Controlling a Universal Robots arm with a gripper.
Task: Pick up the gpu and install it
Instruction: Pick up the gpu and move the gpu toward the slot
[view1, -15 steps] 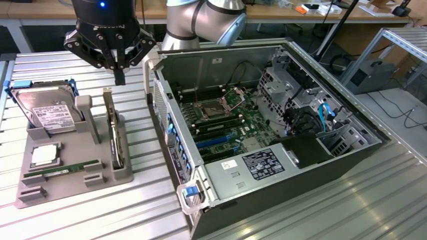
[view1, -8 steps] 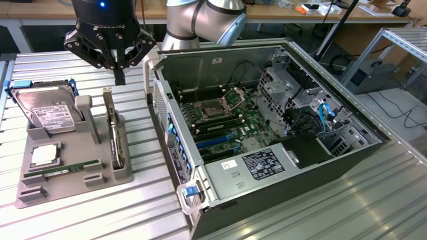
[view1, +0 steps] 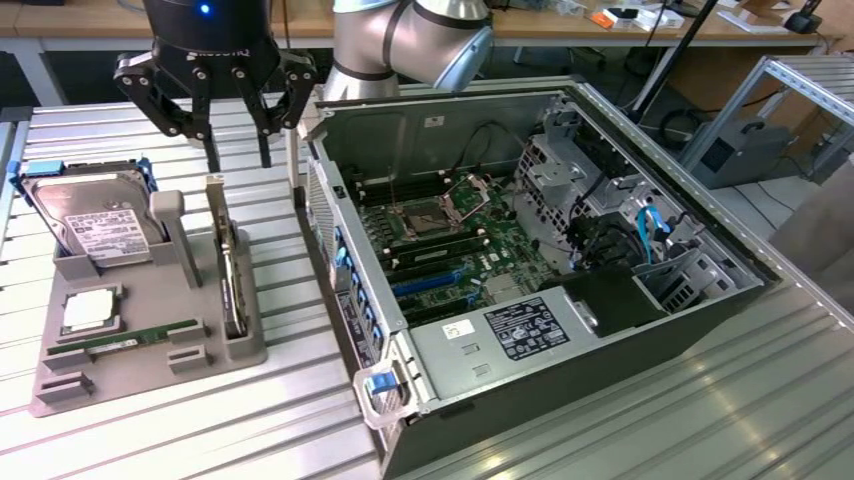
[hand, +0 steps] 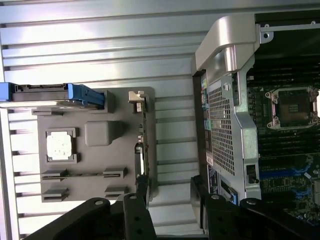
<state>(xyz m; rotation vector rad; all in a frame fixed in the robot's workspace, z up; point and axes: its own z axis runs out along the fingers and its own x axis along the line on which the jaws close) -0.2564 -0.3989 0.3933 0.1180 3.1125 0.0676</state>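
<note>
The gripper (view1: 240, 150) hangs in the upper left of the exterior view with its fingers about half open and nothing between them. It is above and a little to the right of the gpu (view1: 230, 270), but not touching it. The gpu stands on its long edge in a slot of the grey holder (view1: 147, 370) on the counter (view1: 267, 430), left of the open computer case (view1: 534, 250). It is a thin, flat card seen almost edge-on, brownish along the top, with a pale metal bracket at the far end. It is likely light and stiff but fragile, with little to pinch. The exposed upper edge looks like the safest hold, taken squarely across the two faces and away from the bracket. In the wrist view the gpu (hand: 144, 135) lines up just ahead of the left finger.
</note>
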